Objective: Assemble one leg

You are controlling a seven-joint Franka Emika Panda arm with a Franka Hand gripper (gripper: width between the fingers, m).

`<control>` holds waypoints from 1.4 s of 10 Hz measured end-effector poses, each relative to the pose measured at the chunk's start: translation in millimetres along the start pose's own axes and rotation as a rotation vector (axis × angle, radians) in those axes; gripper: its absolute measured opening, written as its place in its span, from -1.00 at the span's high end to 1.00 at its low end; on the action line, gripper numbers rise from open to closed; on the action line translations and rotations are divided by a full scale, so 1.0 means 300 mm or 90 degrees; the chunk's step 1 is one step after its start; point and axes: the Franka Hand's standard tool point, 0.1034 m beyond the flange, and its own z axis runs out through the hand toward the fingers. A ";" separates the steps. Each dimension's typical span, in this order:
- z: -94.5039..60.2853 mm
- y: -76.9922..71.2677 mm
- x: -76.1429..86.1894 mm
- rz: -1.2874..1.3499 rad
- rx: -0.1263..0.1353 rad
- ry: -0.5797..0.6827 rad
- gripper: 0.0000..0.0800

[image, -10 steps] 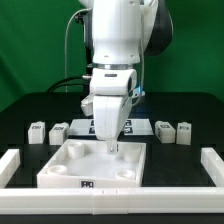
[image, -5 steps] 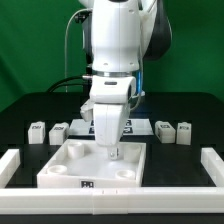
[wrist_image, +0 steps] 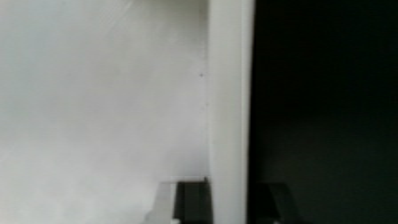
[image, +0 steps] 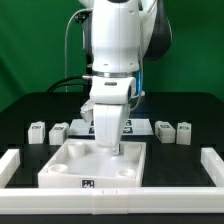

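Your two-finger gripper (image: 113, 150) hangs low over the large flat white socketed panel (image: 65, 165); its fingers' spacing cannot be told. The small white tagged plastic leg (image: 165, 128) stands near the panel, exterior view's right: judged light, rigid, smooth; take it across flat sides

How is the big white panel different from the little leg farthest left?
The panel is big, flat and has round sockets; the leg is a small block. The panel lies under the gripper; the leg sits off to the side. Both are white with dark tags.
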 end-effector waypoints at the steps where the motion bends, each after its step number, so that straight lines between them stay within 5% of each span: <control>1: 0.000 0.000 0.000 0.000 0.000 0.000 0.86; 8: 0.000 0.001 0.003 -0.007 0.000 -0.001 0.85; 11: -0.002 0.017 0.121 -0.113 -0.009 -0.006 0.85; 14: -0.005 0.015 0.253 -0.150 0.000 -0.007 0.85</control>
